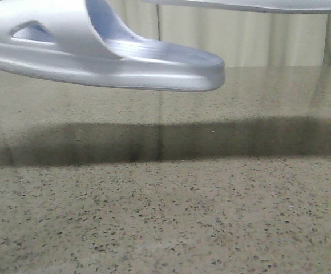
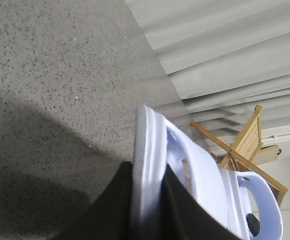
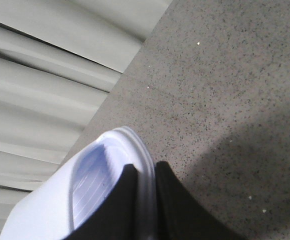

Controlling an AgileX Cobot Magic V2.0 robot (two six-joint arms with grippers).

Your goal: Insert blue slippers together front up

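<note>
In the front view, one pale blue-white moulded foam slipper (image 1: 97,51) hangs in the upper left of the frame, clear of the speckled grey-brown stone desk (image 1: 165,217), its sole level, its wide strap with a triangular side cutout at the far left and its ribbed footbed running out to a rounded end near the upper middle. A thin pale edge of the second pale blue-white foam slipper (image 1: 251,4) crosses the top right of that frame, also off the desk. A broad dark shadow band lies across the desk below both. In the left wrist view, the left claw (image 2: 147,200) is clamped on the thick sole edge of a slipper (image 2: 150,165), one black finger (image 2: 116,205) on each side of the sole at the bottom of the frame; a wooden folding rack (image 2: 245,145) stands at the right, before pleated pale curtains (image 2: 225,50). In the right wrist view, the right claw (image 3: 142,200) grips the sole rim of the other slipper (image 3: 90,185) the same way, black fingers (image 3: 177,205) pressed on either side, with the ribbed footbed showing at the lower left and the desk filling the right.
</note>
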